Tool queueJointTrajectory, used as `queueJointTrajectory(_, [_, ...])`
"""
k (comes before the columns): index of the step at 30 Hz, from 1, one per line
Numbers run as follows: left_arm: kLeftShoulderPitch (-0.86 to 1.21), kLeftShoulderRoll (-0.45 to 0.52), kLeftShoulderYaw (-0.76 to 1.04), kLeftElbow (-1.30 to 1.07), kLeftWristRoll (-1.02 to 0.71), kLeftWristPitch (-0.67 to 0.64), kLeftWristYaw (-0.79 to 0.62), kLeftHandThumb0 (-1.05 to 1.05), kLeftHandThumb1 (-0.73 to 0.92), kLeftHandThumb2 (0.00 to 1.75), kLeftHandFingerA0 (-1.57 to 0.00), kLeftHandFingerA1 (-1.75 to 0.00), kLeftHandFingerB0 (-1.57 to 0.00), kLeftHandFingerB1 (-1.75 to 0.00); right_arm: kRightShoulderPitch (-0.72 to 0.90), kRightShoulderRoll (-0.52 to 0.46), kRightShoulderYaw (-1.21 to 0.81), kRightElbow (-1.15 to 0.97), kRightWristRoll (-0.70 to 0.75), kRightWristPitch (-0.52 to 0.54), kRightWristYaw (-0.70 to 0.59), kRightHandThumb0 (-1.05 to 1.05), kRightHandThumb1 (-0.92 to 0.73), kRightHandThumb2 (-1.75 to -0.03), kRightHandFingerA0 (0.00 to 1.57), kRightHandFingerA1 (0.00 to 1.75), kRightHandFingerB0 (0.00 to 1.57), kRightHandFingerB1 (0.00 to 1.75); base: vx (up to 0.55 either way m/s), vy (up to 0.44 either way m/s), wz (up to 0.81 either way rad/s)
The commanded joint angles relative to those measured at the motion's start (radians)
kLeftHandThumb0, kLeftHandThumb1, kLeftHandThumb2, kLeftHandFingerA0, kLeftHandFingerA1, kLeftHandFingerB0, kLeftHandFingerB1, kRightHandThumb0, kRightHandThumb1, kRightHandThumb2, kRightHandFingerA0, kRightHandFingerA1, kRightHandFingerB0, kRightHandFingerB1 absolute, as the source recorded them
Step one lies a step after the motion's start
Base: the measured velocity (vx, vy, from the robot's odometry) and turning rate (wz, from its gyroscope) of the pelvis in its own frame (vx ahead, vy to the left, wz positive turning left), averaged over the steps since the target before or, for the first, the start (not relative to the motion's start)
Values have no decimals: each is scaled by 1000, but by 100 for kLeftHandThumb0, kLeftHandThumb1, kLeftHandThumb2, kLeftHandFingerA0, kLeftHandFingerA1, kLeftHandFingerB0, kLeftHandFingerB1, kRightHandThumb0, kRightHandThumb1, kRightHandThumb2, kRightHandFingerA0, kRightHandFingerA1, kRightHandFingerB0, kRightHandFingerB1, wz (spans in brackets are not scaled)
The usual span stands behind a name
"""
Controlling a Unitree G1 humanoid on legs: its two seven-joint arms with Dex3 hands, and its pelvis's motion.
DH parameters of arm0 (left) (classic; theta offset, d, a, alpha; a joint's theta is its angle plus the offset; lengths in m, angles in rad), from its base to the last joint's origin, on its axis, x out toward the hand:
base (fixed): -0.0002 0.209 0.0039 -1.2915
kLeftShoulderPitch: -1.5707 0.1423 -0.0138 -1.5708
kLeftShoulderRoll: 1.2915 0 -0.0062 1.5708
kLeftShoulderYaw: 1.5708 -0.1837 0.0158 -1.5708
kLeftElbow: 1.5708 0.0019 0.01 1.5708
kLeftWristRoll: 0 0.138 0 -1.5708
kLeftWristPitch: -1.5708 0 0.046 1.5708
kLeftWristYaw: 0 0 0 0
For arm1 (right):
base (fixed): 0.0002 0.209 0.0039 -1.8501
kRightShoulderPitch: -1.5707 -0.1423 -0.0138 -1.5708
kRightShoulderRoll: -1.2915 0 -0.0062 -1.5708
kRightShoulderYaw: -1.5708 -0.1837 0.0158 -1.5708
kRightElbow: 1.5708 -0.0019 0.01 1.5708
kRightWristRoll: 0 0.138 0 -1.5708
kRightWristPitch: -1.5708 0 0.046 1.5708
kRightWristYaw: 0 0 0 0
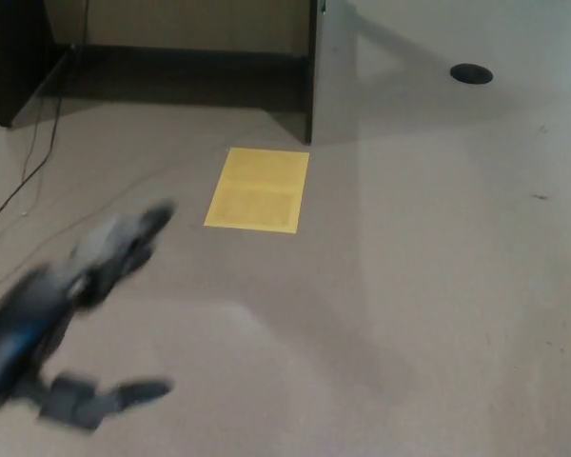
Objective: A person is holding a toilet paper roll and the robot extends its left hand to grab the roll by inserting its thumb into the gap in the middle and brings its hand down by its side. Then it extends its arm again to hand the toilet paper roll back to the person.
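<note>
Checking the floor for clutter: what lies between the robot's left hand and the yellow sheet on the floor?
Only bare beige floor in the head view; the blurred left hand holds nothing, and the yellow sheet lies apart.

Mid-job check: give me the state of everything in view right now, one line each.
left hand: motion-blurred at lower left, open, holding nothing
right hand: not in view
toilet paper roll: not in view
yellow sheet: flat on the floor
black cable: lying loose on the floor

Single head view, down at floor (438, 314)
</note>
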Motion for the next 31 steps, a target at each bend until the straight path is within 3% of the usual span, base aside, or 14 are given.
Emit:
queueJointTrajectory(1, [201,-44,107,480,17,-371,127,-50,33,73,-1,-31,-2,-20,23,-34,-10,4,6,-11,0,-37,-58,-58,74,50,21,28,0,0,0])
queueJointTrajectory(7, [183,-34,120,753,43,-424,229,-33,27,68,-1,-38,-1,-27,16,-37,-15,9,8,0,-4,-37,-57,-58,75,50,20,28,0,0,0])
queueJointTrajectory(8, [193,-30,122,772,44,-430,235,-30,39,58,-6,-34,-6,-20,28,-32,-14,8,8,-2,-3,-37,-57,-58,74,50,20,28,0,0,0])
queueJointTrajectory(10, [185,-22,115,830,64,-437,280,-29,43,53,-9,-33,-5,-25,32,-29,-16,8,10,-6,-4,-35,-57,-57,77,52,21,29,0,0,0])
queueJointTrajectory(13, [169,-2,81,919,118,-459,357,-28,44,53,-10,-34,-6,-25,39,-25,-23,6,18,-10,-1,-36,-57,-58,76,53,20,28,0,0,0])
queueJointTrajectory(14, [155,-1,70,944,127,-464,374,-27,29,73,-1,-46,0,-37,33,-30,-23,6,15,-9,-4,-36,-57,-58,76,52,21,28,0,0,0])
queueJointTrajectory(15, [147,0,64,961,130,-473,383,-27,29,73,-1,-46,0,-37,31,-32,-23,6,14,-8,-5,-36,-57,-58,76,52,21,28,0,0,0])
queueJointTrajectory(17, [150,7,46,983,156,-498,418,-31,43,54,-12,-34,-9,-24,40,-38,-26,8,15,-17,-4,-36,-57,-58,75,51,21,29,0,0,0])
queueJointTrajectory(18, [154,6,41,985,156,-500,415,-28,29,72,-1,-45,0,-37,43,-44,-23,7,11,-14,-5,-36,-57,-58,74,51,21,29,0,0,0])
queueJointTrajectory(19, [136,13,40,1008,149,-496,409,-29,44,54,-10,-33,-8,-23,33,-44,-18,6,5,-6,-5,-38,-58,-58,71,48,20,28,0,0,0])
queueJointTrajectory(20, [122,16,42,1028,137,-491,403,-26,27,71,-2,-45,0,-39,28,-44,-17,5,4,-3,-3,-39,-59,-58,69,49,20,29,0,0,0])
queueJointTrajectory(22, [88,19,52,1059,106,-471,385,-24,27,73,-3,-46,0,-42,15,-40,-20,7,8,3,1,-38,-58,-58,69,48,20,28,0,0,0])
queueJointTrajectory(23, [85,23,44,1066,112,-464,392,-20,34,85,-2,-50,0,-48,19,-41,-21,7,8,2,-1,-39,-58,-58,70,49,20,28,0,0,0])
queueJointTrajectory(31, [84,35,14,1135,114,-520,392,-20,32,84,-2,-50,0,-47,57,-41,-22,9,8,-10,-9,-39,-58,-58,72,50,20,28,0,0,0])
